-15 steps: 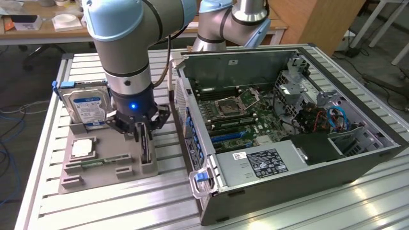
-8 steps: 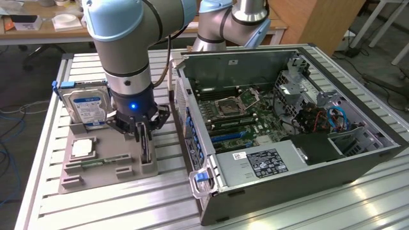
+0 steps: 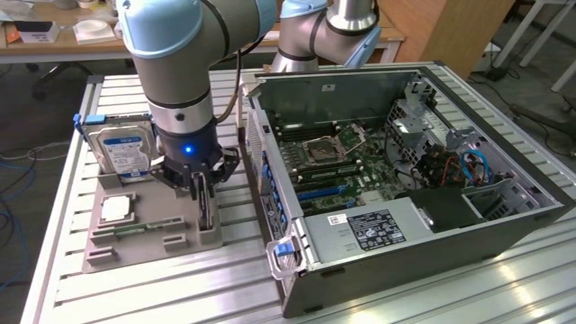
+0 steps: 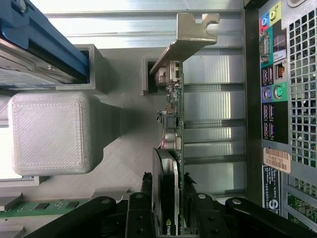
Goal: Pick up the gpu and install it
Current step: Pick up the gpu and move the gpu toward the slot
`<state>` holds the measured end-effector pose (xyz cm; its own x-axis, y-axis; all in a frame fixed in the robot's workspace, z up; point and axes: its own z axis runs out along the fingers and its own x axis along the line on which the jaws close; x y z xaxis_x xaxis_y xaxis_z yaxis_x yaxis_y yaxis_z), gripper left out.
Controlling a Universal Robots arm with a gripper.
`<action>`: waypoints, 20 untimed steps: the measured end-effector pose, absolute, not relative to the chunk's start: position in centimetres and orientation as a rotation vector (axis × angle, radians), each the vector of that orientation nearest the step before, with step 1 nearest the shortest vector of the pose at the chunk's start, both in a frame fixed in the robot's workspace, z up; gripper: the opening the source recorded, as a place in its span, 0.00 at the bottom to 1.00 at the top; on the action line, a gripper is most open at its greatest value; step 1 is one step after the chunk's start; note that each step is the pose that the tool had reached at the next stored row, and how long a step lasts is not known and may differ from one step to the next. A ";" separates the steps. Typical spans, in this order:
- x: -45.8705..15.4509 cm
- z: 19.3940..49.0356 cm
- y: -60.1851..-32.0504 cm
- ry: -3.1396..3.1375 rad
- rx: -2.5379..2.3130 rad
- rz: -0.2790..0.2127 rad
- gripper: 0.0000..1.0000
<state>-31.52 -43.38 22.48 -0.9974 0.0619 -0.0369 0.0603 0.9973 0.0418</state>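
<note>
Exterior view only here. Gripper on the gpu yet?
Observer: Yes. The wrist view has the gripper straddling the gpu, with its fingers against both faces and no gap that I can see.
Operator: Lifted?
Observer: Looks seated. The metal bracket end sits in a slot of the grey holder.
Operator: Where along the card is the grip?
Observer: At the end opposite the bracket, over the black fan shroud.

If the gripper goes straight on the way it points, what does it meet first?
The gpu: it stands edge-on between the fingers of the gripper, which look shut on it. Below it comes the grey holder.
</note>
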 end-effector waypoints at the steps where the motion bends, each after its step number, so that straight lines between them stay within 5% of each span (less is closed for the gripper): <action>1: -31.5 22.5 -43.4 3.101 0.095 0.063 0.36; 6: -31.5 22.5 -43.4 3.102 0.095 0.063 0.35; 8: -31.5 22.5 -43.4 3.101 0.095 0.063 0.27; 20: -31.5 22.5 -43.4 3.101 0.095 0.063 0.27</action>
<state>-31.52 -43.38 22.48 -0.9974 0.0619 -0.0369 0.0603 0.9973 0.0417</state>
